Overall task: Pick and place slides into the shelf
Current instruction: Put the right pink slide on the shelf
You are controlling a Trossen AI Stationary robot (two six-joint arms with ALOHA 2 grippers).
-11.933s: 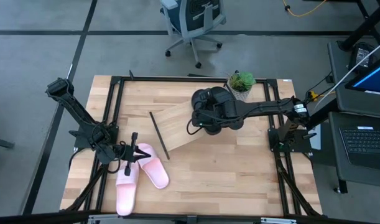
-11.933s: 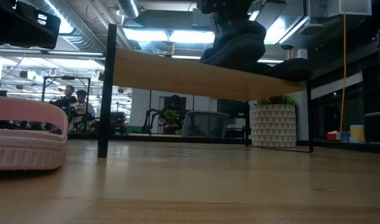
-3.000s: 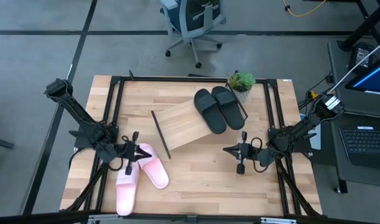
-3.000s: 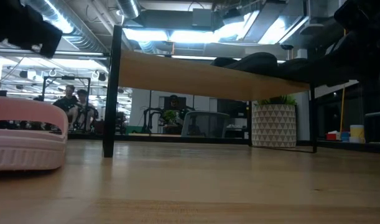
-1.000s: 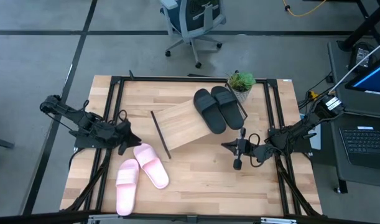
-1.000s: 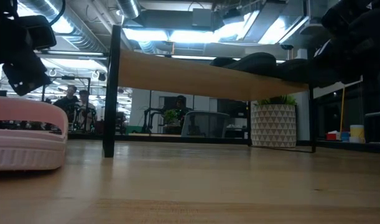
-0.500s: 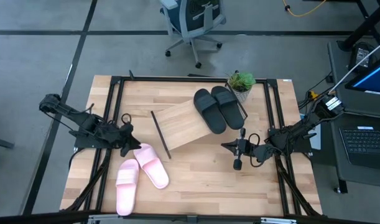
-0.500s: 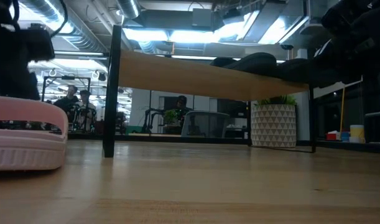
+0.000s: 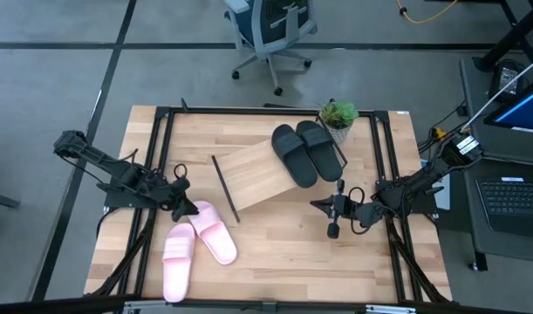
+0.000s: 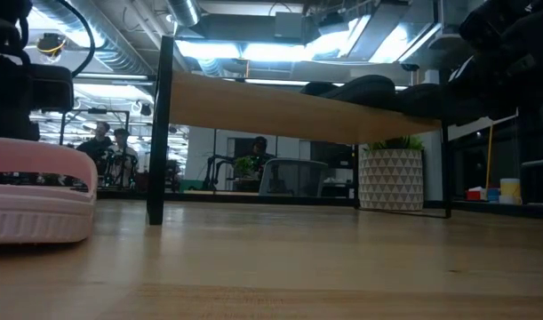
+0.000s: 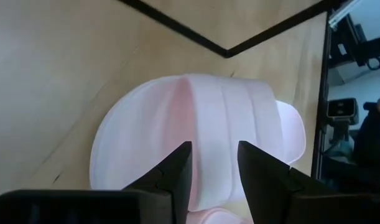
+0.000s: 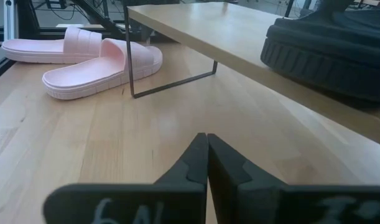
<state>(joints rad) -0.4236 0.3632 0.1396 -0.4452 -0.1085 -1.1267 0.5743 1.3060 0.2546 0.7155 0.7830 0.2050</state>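
Flanking the shelf: potted plant, pink slides.

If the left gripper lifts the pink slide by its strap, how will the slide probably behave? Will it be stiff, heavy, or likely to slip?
The pink slide looks like thick moulded foam, so it is probably light and keeps its shape. Its wide arched strap may flex a little between the fingers of the left gripper. The surface looks smooth and matte, so some slipping or swinging from the strap seems possible.

pink slides matt, foam-like; black slides matt; shelf smooth light wood, black metal rods.
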